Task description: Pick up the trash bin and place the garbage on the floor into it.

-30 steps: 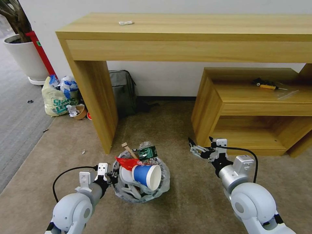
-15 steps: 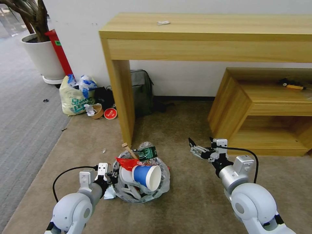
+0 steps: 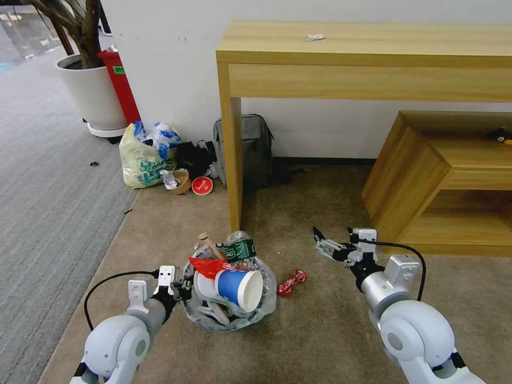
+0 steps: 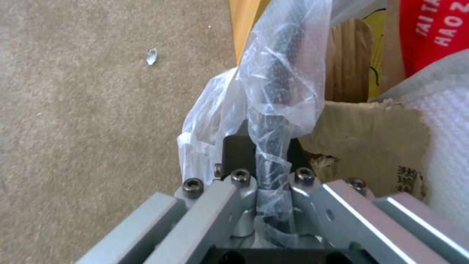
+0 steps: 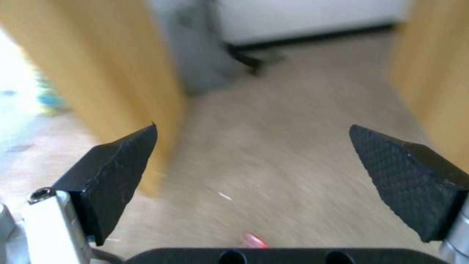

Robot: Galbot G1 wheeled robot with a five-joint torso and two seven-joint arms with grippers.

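Observation:
The trash bin point(image 3: 265, 305), lined with a crinkly clear bag, sits low in front of me, stuffed with a blue paper cup point(image 3: 233, 286), a red wrapper point(image 3: 205, 266), a green crushed bottle point(image 3: 241, 249) and a wooden stick point(image 3: 209, 244). My left gripper point(image 3: 184, 289) is shut on the bin's left rim; in the left wrist view its jaws point(image 4: 263, 146) clamp the bag-wrapped black rim point(image 4: 281, 91) beside cardboard point(image 4: 364, 139). A red wrapper point(image 3: 290, 282) lies on the beige floor point(image 3: 320, 330) right of the bin. My right gripper point(image 3: 324, 246) hovers open beyond it, pads point(image 5: 117, 172) wide apart.
A wooden desk leg point(image 3: 232, 160) stands just behind the bin and a low wooden shelf point(image 3: 421, 176) at right. Against the wall are a grey backpack point(image 3: 256, 149), a tied yellowish bag point(image 3: 140, 160), a brown bowl point(image 3: 182, 182), a red lid point(image 3: 202, 185) and a potted plant point(image 3: 93, 96). Grey ribbed carpet point(image 3: 48, 202) lies left.
The whole picture has shifted right, so the camera has swung left. A red wrapper on the floor came into view right of the bin. Both arms and the bin hold their places before me.

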